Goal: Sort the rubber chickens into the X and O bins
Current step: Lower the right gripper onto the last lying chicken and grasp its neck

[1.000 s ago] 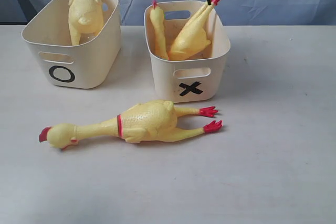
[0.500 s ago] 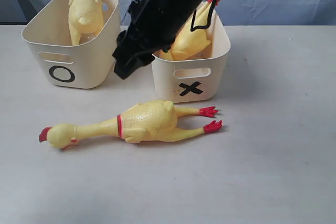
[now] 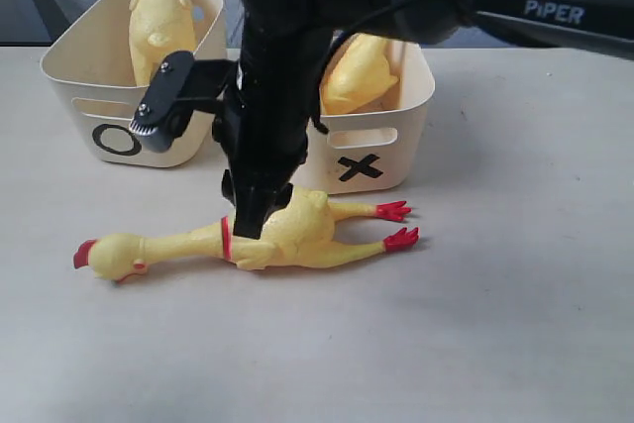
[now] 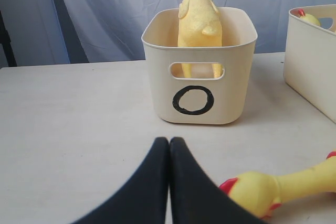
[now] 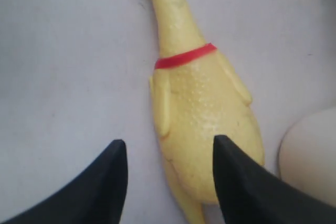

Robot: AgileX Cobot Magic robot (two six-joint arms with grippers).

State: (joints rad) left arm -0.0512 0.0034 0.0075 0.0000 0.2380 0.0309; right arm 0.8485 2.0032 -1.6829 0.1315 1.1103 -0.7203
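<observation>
One rubber chicken [image 3: 297, 235] lies flat on the table in front of the X bin [image 3: 381, 141], head [image 3: 109, 257] to the left. My right gripper [image 3: 248, 225] hangs open just over its body near the red collar. In the right wrist view the fingers straddle one side of the chicken [image 5: 205, 103], and the right gripper [image 5: 168, 141] holds nothing. Another chicken [image 3: 158, 27] stands in the O bin [image 3: 74, 96], and a third [image 3: 359, 71] lies in the X bin. My left gripper [image 4: 169, 141] is shut and empty, well above the table before the O bin [image 4: 236, 77].
The right arm crosses in front of the X bin and hides part of its inside. In the left wrist view the lying chicken's head [image 4: 257, 192] is close beside the shut fingers, and the X bin's wall [image 4: 312, 61] stands to one side.
The right arm has swung down from above the X bin to the chicken lying on the table. Nothing else has moved.
</observation>
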